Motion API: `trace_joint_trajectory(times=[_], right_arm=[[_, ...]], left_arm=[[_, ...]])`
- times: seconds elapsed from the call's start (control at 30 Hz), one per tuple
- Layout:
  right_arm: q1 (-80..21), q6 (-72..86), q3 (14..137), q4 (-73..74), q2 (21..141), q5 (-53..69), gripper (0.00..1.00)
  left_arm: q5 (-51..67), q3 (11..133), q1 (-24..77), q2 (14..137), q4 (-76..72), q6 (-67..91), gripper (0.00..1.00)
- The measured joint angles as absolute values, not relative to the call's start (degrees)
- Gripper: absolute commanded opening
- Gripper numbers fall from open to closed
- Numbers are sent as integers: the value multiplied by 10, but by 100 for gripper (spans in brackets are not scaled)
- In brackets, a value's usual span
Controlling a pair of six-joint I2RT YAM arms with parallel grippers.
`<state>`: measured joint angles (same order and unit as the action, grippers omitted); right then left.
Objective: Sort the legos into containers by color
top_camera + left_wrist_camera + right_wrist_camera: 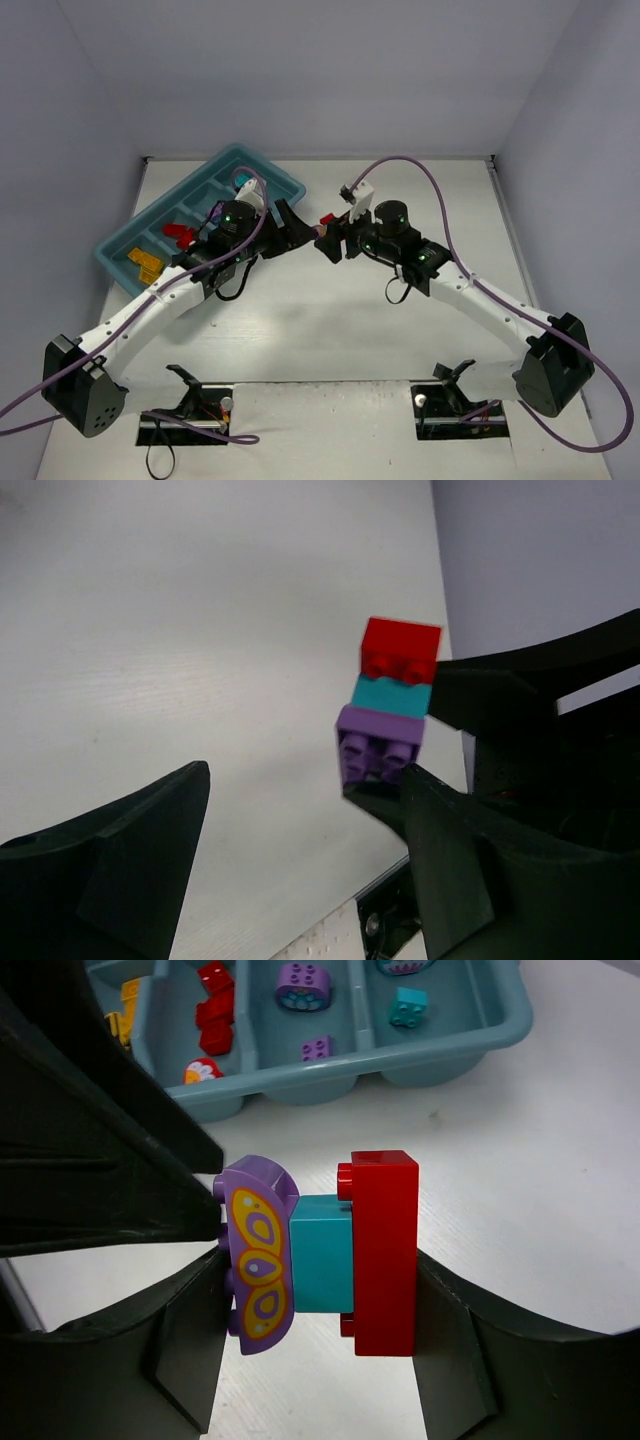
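My right gripper (320, 1295) is shut on a stack of three joined legos: a purple piece with a yellow butterfly print (258, 1255), a teal brick (322, 1250) and a red brick (385, 1250). It holds the stack above the table, right of the tray. In the left wrist view the stack (390, 715) hangs just past my open left gripper (305, 775), close to its right fingertip (440, 830). In the top view the left gripper (290, 225) and the right gripper (328, 240) meet tip to tip. The teal-blue tray (120, 262) lies at the far left.
The tray's compartments (400, 1060) hold yellow bricks (125, 1010), red bricks (215, 1000), purple pieces (303, 985) and a teal brick (408, 1007). Grey walls close the table at the back and sides. Purple cables loop over both arms.
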<state>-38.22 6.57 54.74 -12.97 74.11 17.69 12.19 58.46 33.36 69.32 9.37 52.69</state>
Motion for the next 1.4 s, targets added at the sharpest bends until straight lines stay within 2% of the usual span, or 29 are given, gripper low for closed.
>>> trace_joint_trajectory(times=[0.27,0.53,1.0,1.1,1.17,1.27,1.33,1.37,1.4], right_arm=[[-391,72,531,-126,722,205,1],[-391,74,531,-126,715,209,2],[-391,74,531,-125,715,197,2],[-391,74,531,-125,715,197,2],[-391,74,530,-121,715,198,2],[-391,75,530,-120,713,202,2],[-391,75,530,-120,713,202,9],[-391,76,530,-118,713,203,27],[-391,76,530,-118,713,203,37]], left_arm=[[99,583,362,693,2,536,70],[87,582,390,697,-16,544,69],[63,563,401,700,-7,554,53],[63,557,401,700,-12,556,38],[69,552,401,700,-21,557,25],[76,544,401,698,-38,558,14],[76,539,401,697,-45,558,11],[76,536,401,696,-49,558,10],[77,535,401,695,-49,557,10]])
